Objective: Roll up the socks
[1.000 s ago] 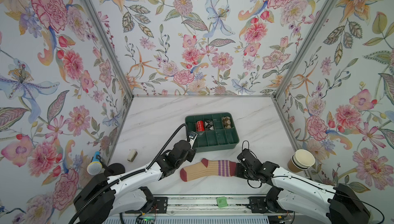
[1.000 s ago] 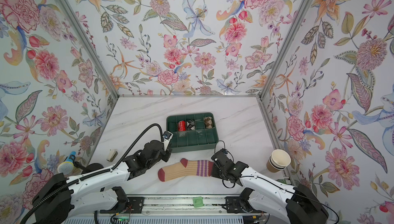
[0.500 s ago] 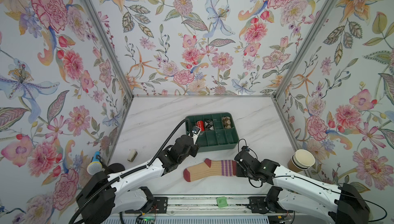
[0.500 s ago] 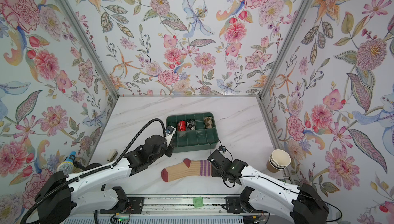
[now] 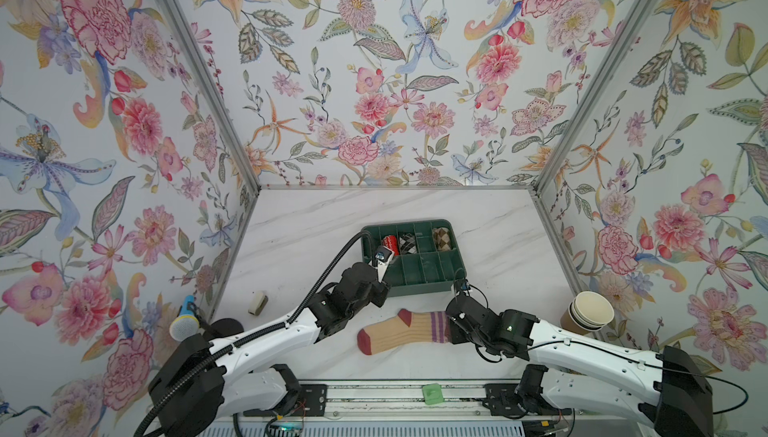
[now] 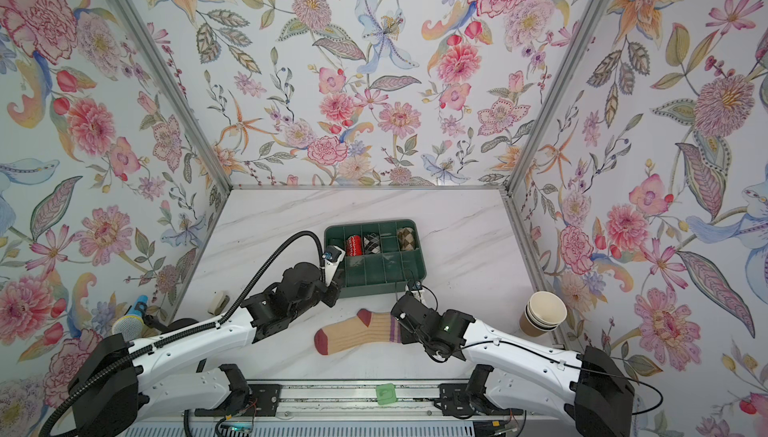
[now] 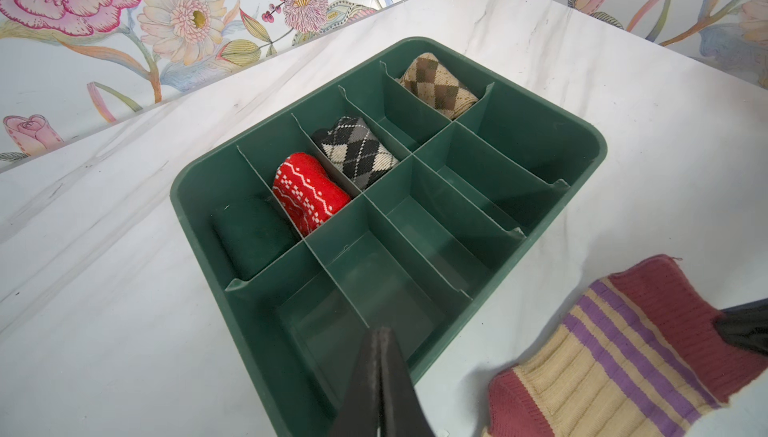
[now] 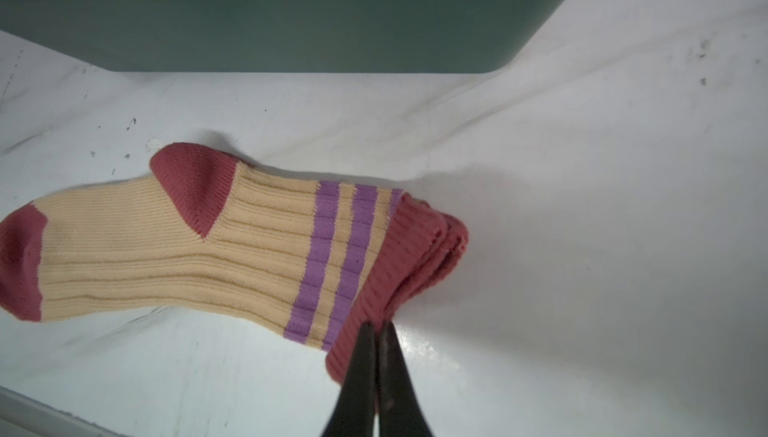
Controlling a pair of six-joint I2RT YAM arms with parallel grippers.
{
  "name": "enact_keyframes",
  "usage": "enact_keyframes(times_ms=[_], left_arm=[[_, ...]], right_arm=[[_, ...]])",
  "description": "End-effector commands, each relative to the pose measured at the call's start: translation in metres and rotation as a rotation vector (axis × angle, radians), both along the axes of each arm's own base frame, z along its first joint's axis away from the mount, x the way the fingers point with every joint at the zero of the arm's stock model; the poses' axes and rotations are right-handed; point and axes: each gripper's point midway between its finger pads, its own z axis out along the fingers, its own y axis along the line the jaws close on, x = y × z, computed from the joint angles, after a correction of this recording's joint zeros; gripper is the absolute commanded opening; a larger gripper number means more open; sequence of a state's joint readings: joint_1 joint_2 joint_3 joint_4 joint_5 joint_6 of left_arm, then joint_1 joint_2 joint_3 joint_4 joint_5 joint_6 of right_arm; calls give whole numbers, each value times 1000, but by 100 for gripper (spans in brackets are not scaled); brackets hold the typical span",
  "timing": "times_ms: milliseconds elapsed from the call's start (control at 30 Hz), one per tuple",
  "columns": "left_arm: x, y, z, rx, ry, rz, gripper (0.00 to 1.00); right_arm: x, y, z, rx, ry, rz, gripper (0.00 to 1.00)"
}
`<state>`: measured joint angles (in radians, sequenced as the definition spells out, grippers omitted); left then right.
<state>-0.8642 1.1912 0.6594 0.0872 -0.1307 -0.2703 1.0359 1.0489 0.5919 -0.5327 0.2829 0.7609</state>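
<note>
Sock (image 5: 401,333) lies flat on the table (image 5: 311,227) just in front of the tray (image 5: 419,289), toe toward the left arm, cuff toward the right arm; against a second ago it shows shorter, since the red cuff now doubles over toward the purple stripes, and the toe sits slightly further toward the right arm; in the right wrist view the cuff stands bunched in several layers, so the roll looks only just begun, with nearly the whole foot yet to wind. Right gripper (image 8: 376,372) is at that cuff, its jaws pressed together on the cuff's corner, and it stands nearer the toe than it did; I judge that it is carrying the fold along. Left gripper (image 7: 380,376), much as a second ago, hovers over the tray's near edge, jaws together and empty, clear of the sock; nothing pins the toe, so the sock may slide rather than roll. Four rolled socks (image 7: 309,193) sit in back compartments of the tray; the front row is bare.
</note>
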Motion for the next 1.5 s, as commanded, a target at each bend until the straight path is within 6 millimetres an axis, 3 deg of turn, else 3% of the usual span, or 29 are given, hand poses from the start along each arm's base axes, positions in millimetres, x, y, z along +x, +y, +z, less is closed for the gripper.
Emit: enact_keyframes(times_ms=[0,433,733,1067,1300,1467], left_arm=[[-2,-3,6,-24,2,-13,7],[-2,-1,3,-29,9,-16,7],[-3,1,-1,-30,19,-18,7],[-2,1,-5,-27,31,-18,8],[-3,0,-10,-23,46,-26,5],[-3,-2,-12,-19,54,-35,0]], right_arm=[[6,25,13,34,-43,77,0],[-7,63,-5,33,33,228,0],[-17,75,-21,34,112,280,0],[-15,77,-31,30,142,278,3],[-18,78,-32,91,196,286,23],[-16,78,-19,167,198,284,29]])
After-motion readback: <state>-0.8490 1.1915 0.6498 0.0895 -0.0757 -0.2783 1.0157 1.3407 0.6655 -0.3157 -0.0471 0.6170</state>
